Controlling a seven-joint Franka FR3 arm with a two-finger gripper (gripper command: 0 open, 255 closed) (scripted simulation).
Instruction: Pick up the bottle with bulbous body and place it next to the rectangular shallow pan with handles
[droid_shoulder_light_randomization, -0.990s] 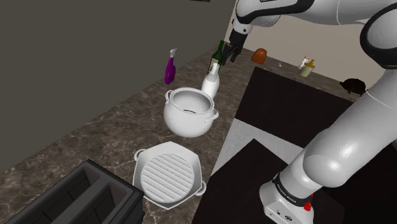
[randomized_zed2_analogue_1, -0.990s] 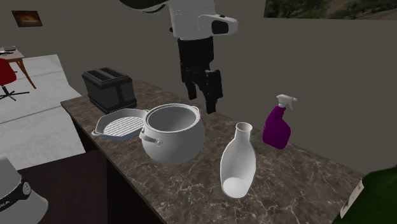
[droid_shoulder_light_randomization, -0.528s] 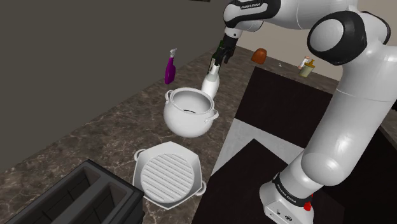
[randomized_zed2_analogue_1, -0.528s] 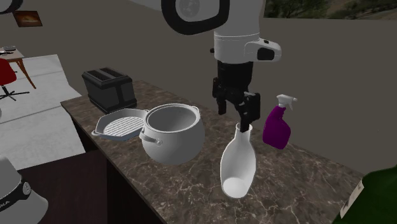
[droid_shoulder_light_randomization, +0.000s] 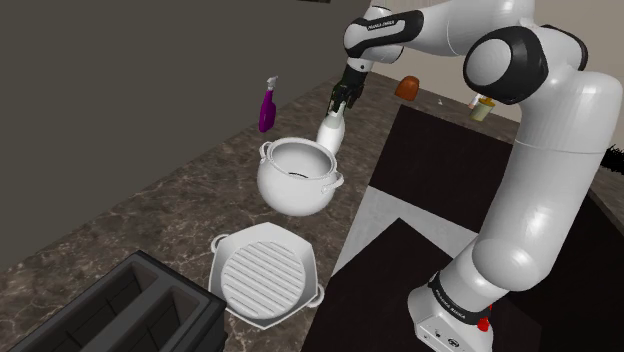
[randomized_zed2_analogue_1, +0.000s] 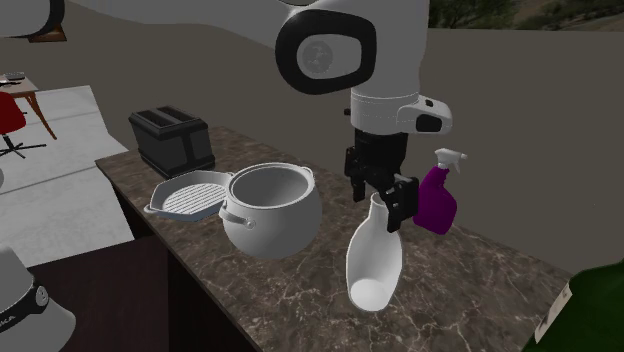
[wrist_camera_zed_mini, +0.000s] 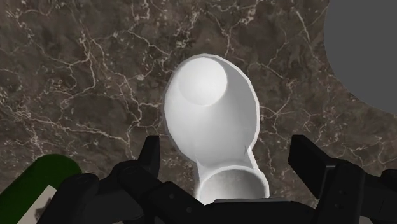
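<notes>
The white bulbous bottle (randomized_zed2_analogue_1: 375, 262) stands neck up on the dark marble counter (randomized_zed2_analogue_1: 300, 290), between the pot and a purple spray bottle. My gripper (randomized_zed2_analogue_1: 382, 200) is open and sits down over the bottle's neck. In the wrist view the fingers (wrist_camera_zed_mini: 150, 160) stand apart on either side of the neck (wrist_camera_zed_mini: 232, 188) without touching it, and the body (wrist_camera_zed_mini: 213, 118) swells out below. From the shoulder view the gripper (droid_shoulder_light_randomization: 339, 99) hangs just above the bottle (droid_shoulder_light_randomization: 331, 133). The white ridged shallow pan (droid_shoulder_light_randomization: 265, 275) with handles lies beyond the pot, near the toaster.
A big white round pot (droid_shoulder_light_randomization: 297, 175) stands between bottle and pan (randomized_zed2_analogue_1: 188, 197). The purple spray bottle (randomized_zed2_analogue_1: 436, 198) is close behind the bottle. A black toaster (randomized_zed2_analogue_1: 172, 140) sits at the counter's end. A green bottle (wrist_camera_zed_mini: 38, 184) stands near the counter's other end.
The gripper has moved from beside the pot over to the white bottle and come down until its open fingers flank the neck. Nothing on the counter has moved.
</notes>
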